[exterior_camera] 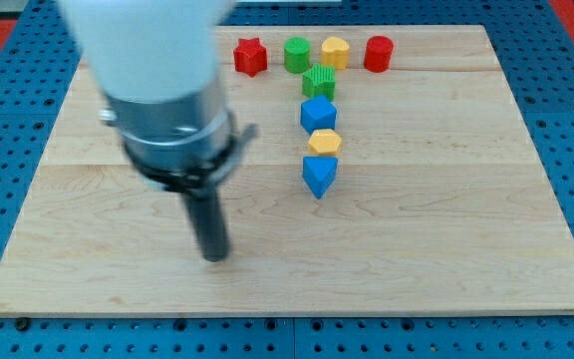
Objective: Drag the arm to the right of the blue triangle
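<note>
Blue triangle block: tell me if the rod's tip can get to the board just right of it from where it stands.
Probably yes. My tip sits left of and below the blue triangle block; bare wooden board lies beneath and right of it, so passing under looks free.

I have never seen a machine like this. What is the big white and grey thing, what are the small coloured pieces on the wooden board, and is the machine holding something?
The big white and grey shape is the end of a robot arm, seen close and blurred. It has no hand. It ends in a dark rod, and its lower end, my tip, slides on the wooden board to push blocks. There is only one picture, from one camera looking down at the board.

Along the view's top stand a red star, a green cylinder, a yellow block and a red cylinder. Below them run a green block, a blue cube, a small yellow block and the blue triangle.

Nothing is held. My tip is to the view's left of the blue triangle, apart from it.
</note>
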You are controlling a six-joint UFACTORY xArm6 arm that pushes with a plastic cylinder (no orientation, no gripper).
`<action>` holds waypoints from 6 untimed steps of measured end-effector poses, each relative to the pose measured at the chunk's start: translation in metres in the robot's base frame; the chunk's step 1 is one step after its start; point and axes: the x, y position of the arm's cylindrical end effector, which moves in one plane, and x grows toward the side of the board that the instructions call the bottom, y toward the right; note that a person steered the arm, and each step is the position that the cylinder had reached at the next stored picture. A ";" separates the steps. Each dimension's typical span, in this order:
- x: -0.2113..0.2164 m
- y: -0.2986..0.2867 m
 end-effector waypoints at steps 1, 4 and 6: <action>0.000 0.068; -0.035 0.194; -0.093 0.198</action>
